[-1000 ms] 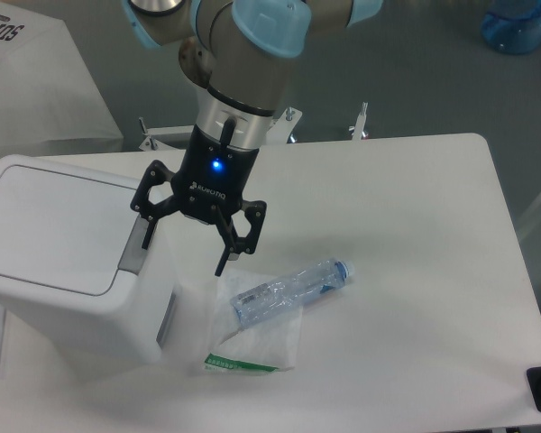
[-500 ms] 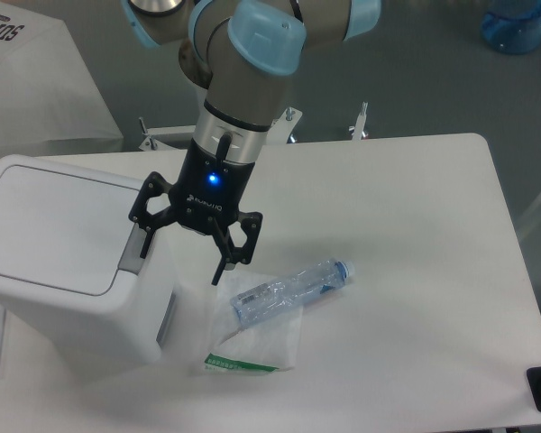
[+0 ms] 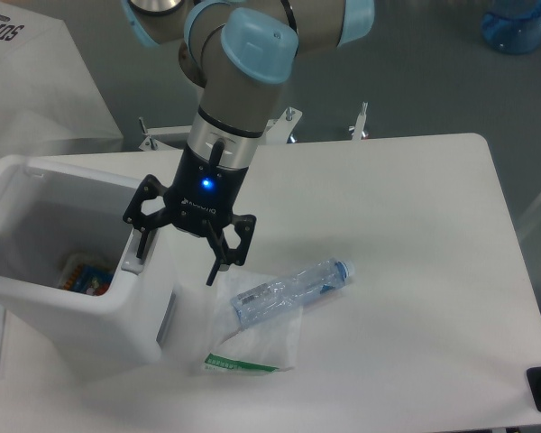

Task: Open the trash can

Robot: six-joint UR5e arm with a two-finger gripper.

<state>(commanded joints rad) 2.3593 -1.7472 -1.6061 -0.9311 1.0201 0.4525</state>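
Observation:
The white boxy trash can [image 3: 45,307] stands at the table's left. Its top is open and I see inside it, where colourful rubbish [image 3: 83,275] lies at the bottom. The lid does not show. My gripper [image 3: 176,262] hangs open over the can's right edge. Its left finger [image 3: 142,245] rests at the grey push-button tab [image 3: 130,257], and its right finger [image 3: 215,264] hangs free beside the can. It holds nothing.
A crushed clear plastic bottle [image 3: 293,287] lies on a clear plastic bag [image 3: 252,338] right of the can. The white table [image 3: 406,271] spreads to the right. A blue water jug [image 3: 520,23] stands on the floor at top right.
The lid was shut in both earlier frames and now the can stands open. The gripper has moved slightly down and left onto the tab.

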